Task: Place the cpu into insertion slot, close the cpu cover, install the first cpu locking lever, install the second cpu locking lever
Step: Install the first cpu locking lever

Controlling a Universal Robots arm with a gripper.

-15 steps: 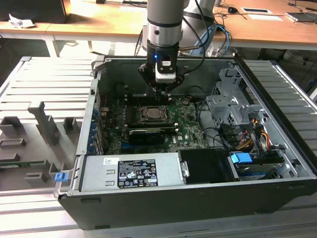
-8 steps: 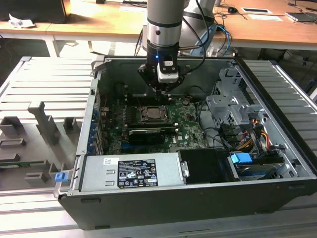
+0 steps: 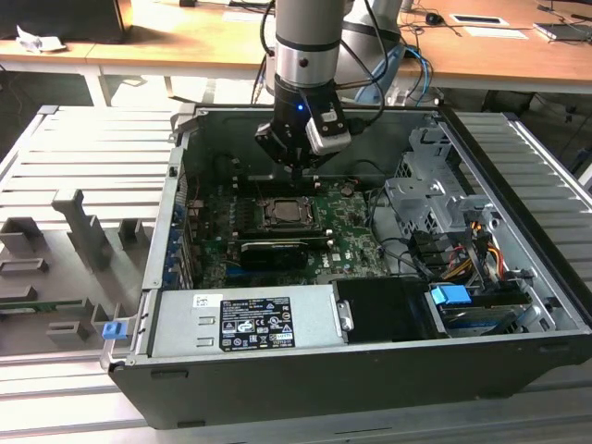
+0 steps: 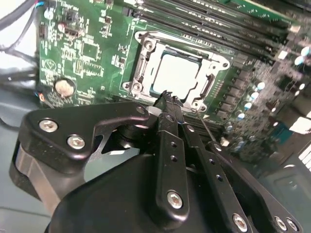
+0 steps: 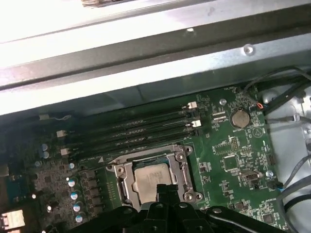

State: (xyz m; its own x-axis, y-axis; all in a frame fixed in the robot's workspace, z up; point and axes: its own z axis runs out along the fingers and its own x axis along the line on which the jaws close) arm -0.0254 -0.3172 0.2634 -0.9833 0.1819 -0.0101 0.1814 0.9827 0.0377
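Jaws pressed together, empty, hang over the green board (image 4: 92, 53); just past their tips the cpu (image 4: 176, 75) lies flat beneath the closed metal cover (image 4: 142, 68), straight ahead and slightly below them

— What sort of place is this?
— A robotics lab or workshop. An opened computer case (image 3: 370, 388) lies on a ribbed metal worktop (image 3: 92, 148), under a robot arm (image 3: 310, 37).
— Anything else?
— Wooden desks (image 3: 185, 37) stand far behind, carrying papers (image 3: 495, 32). Grey fixture blocks (image 3: 83, 227) sit at the exterior view's left.
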